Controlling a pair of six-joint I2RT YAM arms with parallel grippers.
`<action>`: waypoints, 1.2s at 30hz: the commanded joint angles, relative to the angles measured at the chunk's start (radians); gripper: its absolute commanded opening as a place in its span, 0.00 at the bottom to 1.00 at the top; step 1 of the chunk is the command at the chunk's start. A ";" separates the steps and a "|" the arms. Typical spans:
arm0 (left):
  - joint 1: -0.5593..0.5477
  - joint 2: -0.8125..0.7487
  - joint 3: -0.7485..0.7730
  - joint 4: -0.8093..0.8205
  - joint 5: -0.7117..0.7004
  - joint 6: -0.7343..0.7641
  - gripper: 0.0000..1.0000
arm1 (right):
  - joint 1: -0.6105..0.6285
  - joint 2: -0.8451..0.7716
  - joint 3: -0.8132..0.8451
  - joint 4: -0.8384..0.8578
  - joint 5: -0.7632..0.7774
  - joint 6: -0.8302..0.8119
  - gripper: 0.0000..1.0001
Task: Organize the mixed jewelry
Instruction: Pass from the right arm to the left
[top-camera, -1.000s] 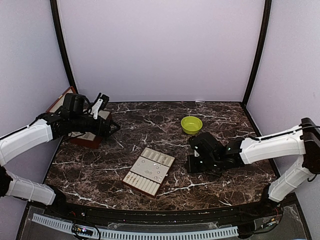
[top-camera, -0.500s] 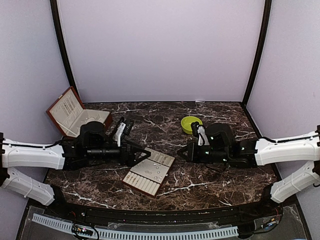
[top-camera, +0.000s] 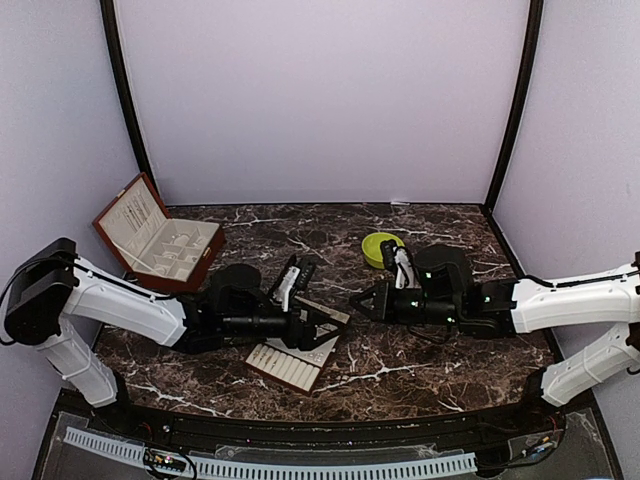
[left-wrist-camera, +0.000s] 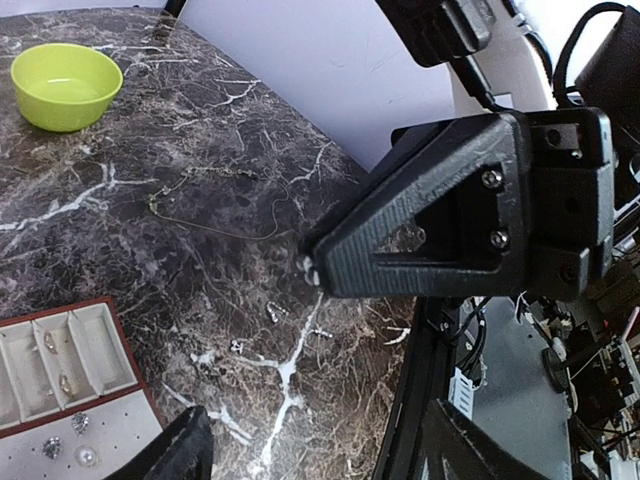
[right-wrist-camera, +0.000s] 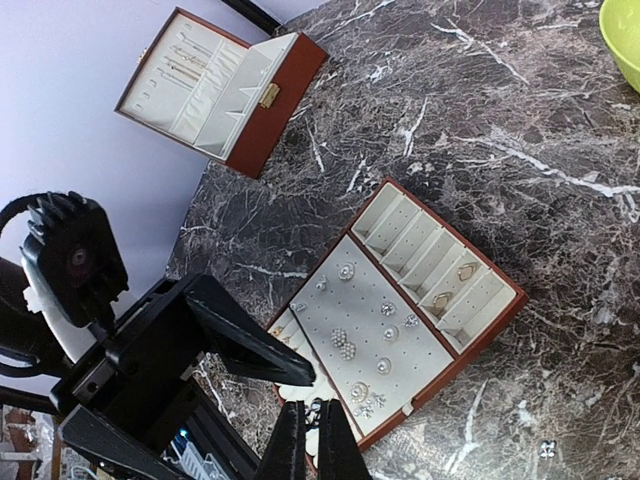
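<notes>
Marble table (top-camera: 450, 230): left tool (top-camera: 325, 322) gapes wide and empty by tray (top-camera: 296, 368), right tool (right-wrist-camera: 305, 438) pinched shut.

Our top view: fixed, high behind arm bases, looks down and forward, takes in whole table (top-camera: 430, 370). Our left wrist view: low, close to table, faces right toward green bowl (left-wrist-camera: 66, 85) and right hand (left-wrist-camera: 312, 268). Our right wrist view: higher, tilted down, faces left over cream tray (right-wrist-camera: 360, 300) toward open box (right-wrist-camera: 215, 85). We find tray in all three.
</notes>
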 joint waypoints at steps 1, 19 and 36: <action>-0.007 0.055 0.055 0.101 0.031 -0.024 0.72 | 0.009 -0.020 -0.011 0.046 -0.035 -0.005 0.00; -0.007 0.154 0.127 0.144 0.053 -0.007 0.30 | 0.013 -0.029 -0.020 0.059 -0.061 0.005 0.00; -0.008 0.152 0.126 0.176 0.002 0.022 0.18 | 0.013 -0.024 -0.045 0.070 -0.084 0.099 0.00</action>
